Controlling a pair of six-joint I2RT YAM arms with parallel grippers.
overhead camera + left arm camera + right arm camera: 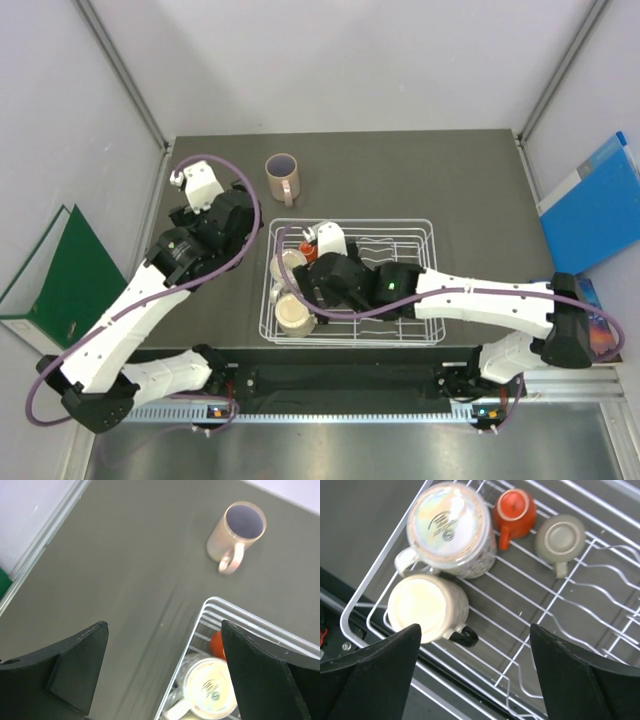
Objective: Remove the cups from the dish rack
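right wrist | cream mug (426,607); speckled mug (451,527); red-orange cup (515,511); tan cup (560,537) | inverted in dish rack (545,615)

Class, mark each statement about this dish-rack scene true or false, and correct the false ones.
1. The pink mug stands upright on the table, outside the dish rack. True.
2. The red-orange cup sits mouth up. False: it is upside down in the rack.
3. The right gripper holds the cream mug. False: it is open and empty above the rack.
4. The tan cup sits beside the red-orange cup. True.
5. The left gripper is shut. False: it is open.
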